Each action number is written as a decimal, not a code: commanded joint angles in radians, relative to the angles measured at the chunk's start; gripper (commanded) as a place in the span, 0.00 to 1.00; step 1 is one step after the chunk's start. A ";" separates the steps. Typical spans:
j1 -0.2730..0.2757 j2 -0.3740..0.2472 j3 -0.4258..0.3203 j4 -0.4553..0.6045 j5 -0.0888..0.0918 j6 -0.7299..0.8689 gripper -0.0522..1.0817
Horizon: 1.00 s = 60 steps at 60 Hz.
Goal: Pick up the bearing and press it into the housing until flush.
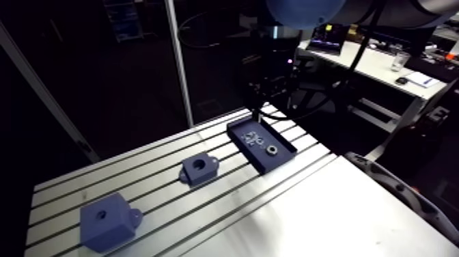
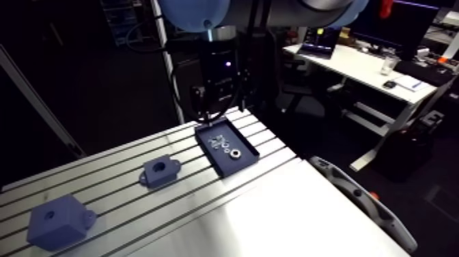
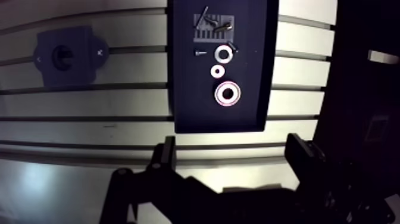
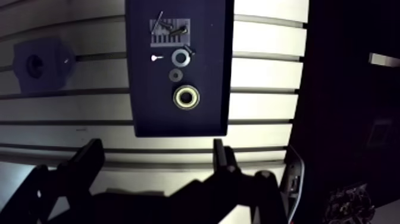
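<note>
Your hand (image 3: 232, 143) hangs empty, spread wide, just short of the bearing (image 3: 228, 94) in the tray (image 3: 184, 89). Centre over it, descend straight and grip its rim evenly. The housing (image 3: 62, 56) waits beside the tray.

Downward-pointing tool (image 3: 232, 146), spread wide apart.

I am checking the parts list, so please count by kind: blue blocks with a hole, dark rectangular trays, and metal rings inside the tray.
Blue plastic blocks with a hole: 2
Dark rectangular tray: 1
Round metal rings in the tray: 3
Total: 6
</note>
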 commanded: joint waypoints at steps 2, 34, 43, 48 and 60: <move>-0.007 0.030 0.017 -0.046 -0.001 -0.003 0.06; -0.043 0.099 0.051 -0.109 0.003 -0.006 0.19; -0.063 0.107 0.056 -0.127 0.006 -0.041 0.24; -0.067 0.111 0.059 -0.132 0.009 -0.043 0.24; -0.067 0.124 0.069 -0.154 0.010 -0.043 0.30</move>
